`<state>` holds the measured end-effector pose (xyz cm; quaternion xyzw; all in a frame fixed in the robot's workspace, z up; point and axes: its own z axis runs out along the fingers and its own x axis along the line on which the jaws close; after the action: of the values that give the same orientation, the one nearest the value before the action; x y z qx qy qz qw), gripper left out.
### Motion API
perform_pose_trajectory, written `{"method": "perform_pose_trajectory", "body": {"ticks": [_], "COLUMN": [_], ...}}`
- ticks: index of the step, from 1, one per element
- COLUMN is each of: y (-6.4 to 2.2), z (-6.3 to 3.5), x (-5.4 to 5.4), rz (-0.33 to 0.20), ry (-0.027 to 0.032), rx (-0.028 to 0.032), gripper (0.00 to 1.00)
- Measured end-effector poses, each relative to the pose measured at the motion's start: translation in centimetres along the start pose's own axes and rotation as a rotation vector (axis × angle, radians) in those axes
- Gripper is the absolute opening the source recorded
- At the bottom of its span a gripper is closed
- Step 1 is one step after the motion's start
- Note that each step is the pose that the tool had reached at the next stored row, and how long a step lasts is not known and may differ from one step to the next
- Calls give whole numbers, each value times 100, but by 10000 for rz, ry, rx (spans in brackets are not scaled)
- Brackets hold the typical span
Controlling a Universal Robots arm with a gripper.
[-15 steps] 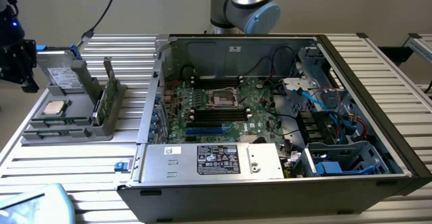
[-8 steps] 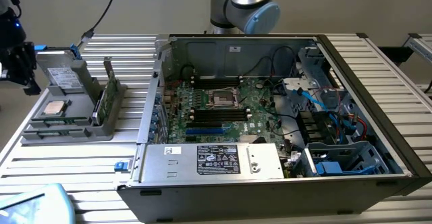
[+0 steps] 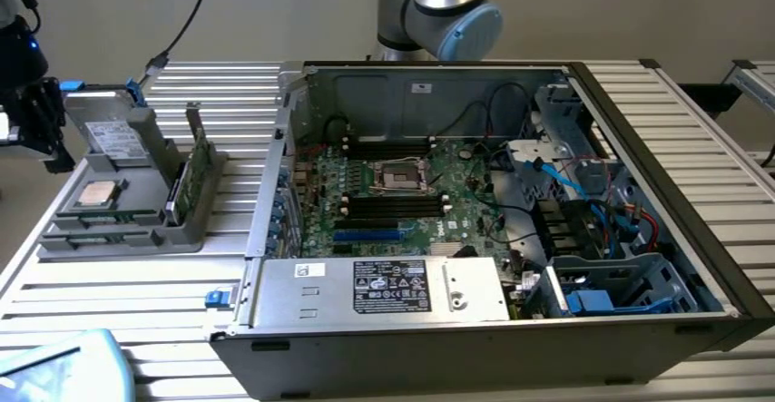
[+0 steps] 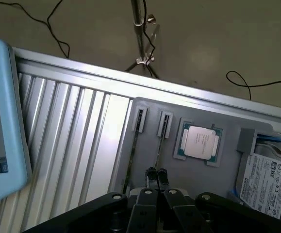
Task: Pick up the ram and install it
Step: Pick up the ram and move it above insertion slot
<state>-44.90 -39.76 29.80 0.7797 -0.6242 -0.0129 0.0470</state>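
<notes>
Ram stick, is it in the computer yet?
Not yet. Done: nothing, the ram stands in the gray holder beside the computer case. In hand: nothing visible; the fingers are shut above the holder. Left: the whole pick-up and install.

A ribbed metal surface (image 3: 122,302) is carrying an open computer case (image 3: 485,357) at the exterior view's right, with a grey holder (image 3: 122,239) sitting just beside it. A blue-edged screen (image 3: 54,366) is showing at one corner.
</notes>
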Motion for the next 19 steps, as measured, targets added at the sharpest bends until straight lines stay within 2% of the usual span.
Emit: {"method": "perform_pose_trajectory", "body": {"ticks": [6,11,17,19], "y": [-5,-17,-106,-109], "z": [1,0,-4,-3], "x": [14,80,172,199], "rz": [95,119,119,123], "ry": [-9,-11,-11,-12], "rx": [-3,-7,-6,-7], "gripper": [10,10,10,10]}}
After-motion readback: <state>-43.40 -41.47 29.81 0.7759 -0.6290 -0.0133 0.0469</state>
